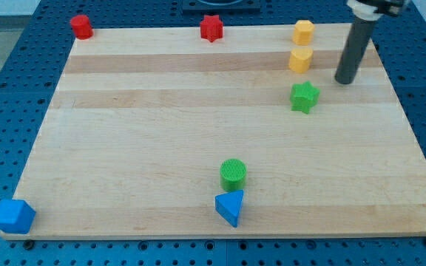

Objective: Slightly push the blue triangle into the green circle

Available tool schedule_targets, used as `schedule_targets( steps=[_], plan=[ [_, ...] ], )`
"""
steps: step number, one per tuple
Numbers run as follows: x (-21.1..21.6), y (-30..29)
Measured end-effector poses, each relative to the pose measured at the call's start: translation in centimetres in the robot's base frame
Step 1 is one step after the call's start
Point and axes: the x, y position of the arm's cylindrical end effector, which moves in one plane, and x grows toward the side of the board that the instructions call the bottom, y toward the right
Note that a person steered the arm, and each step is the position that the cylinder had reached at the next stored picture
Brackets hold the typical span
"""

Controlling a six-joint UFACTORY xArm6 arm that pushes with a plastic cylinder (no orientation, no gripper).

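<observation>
The blue triangle (230,207) lies near the board's bottom edge, just below the green circle (233,174); the two look to be touching or nearly so. My tip (344,80) is far from them, at the view's upper right, to the right of the green star (304,97) and the lower yellow block (299,60). The rod rises from the tip toward the view's top right.
A second yellow block (303,32) sits near the top edge. A red star (211,28) and a red cylinder (81,26) sit along the top edge. A blue cube (13,216) is at the bottom left corner of the wooden board (161,125).
</observation>
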Motion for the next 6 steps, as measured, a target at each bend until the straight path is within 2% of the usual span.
schedule_targets(
  steps=[2, 4, 6],
  plan=[
    [5.6, 5.1],
    [10.0, 5.3],
    [15.2, 2.0]
  ],
)
